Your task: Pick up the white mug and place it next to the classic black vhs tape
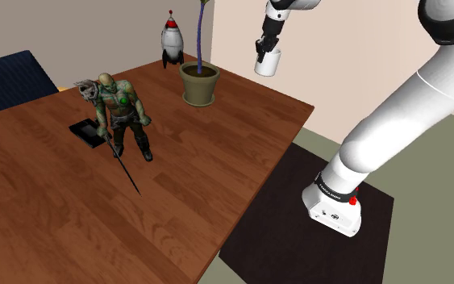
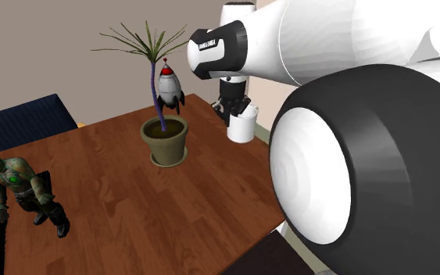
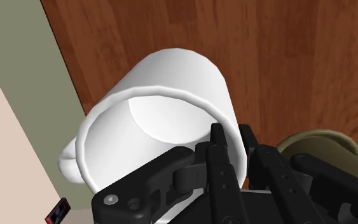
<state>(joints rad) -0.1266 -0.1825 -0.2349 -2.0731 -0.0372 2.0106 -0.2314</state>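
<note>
Wrist view: black two-finger gripper point(image 3: 233, 139) pinches white handled mug point(image 3: 165, 95) by its rim; thin hold may slip, or mug may clip green figurine point(image 1: 122, 109) beside flat black tape point(image 1: 86, 129).

A brown wooden table point(image 1: 185, 185) takes up the middle. Past its far left corner stands a dark blue chair point(image 1: 7, 77), with a taupe wall point(image 1: 80, 24) behind. A paler cream wall point(image 1: 354, 40) rises at far right. The floor point(image 1: 435, 250) is olive green, with a black mat point(image 1: 273, 234) at near right.
</note>
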